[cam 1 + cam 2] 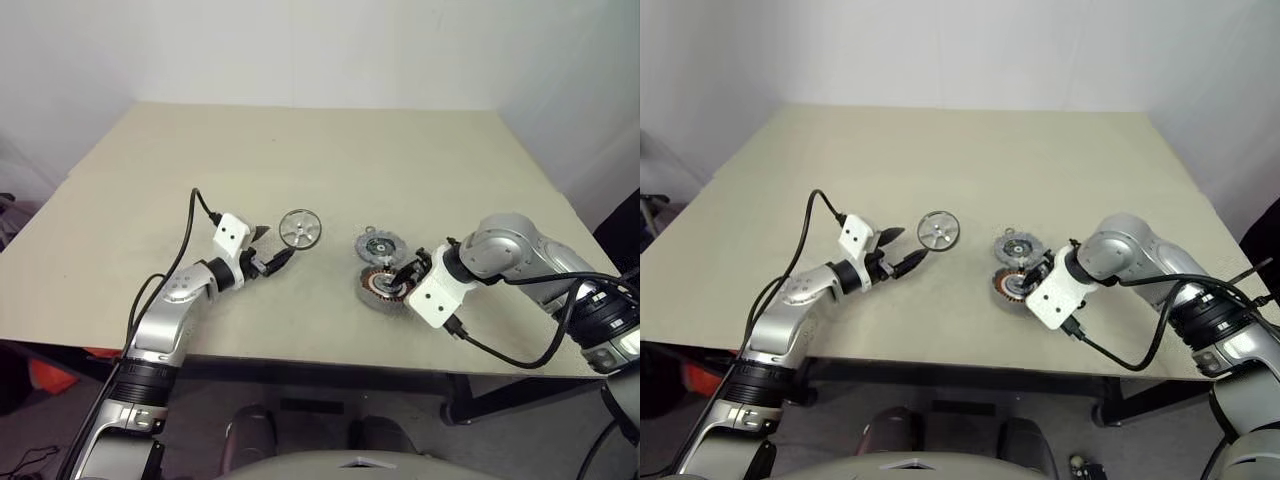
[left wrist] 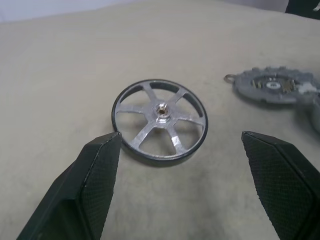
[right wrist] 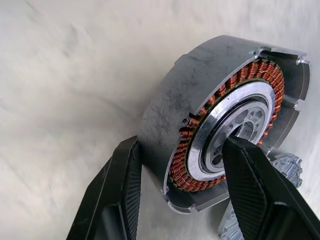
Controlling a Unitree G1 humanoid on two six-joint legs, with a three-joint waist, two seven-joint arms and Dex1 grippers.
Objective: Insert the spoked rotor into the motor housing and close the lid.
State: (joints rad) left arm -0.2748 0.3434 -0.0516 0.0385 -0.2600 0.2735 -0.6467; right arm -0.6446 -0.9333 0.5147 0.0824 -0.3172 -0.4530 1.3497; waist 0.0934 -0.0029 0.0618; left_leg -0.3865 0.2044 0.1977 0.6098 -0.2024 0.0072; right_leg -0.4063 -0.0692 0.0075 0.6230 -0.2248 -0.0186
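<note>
The spoked rotor (image 1: 300, 228), a bright silver wheel, lies flat on the table just ahead of my left gripper (image 1: 275, 246). That gripper is open, its fingers (image 2: 100, 170) spread less wide than the rotor (image 2: 160, 120) and holding nothing. My right gripper (image 1: 405, 275) is shut on the motor housing (image 1: 383, 285). One finger presses the grey outer wall and the other sits in the central hole, inside the copper windings (image 3: 200, 95). The lid (image 1: 379, 244) lies on the table just behind the housing, its notched face with the dark centre turned up.
The beige table (image 1: 300, 150) has a wide bare area behind the parts. Its front edge runs close below both arms. Black cables trail from each wrist.
</note>
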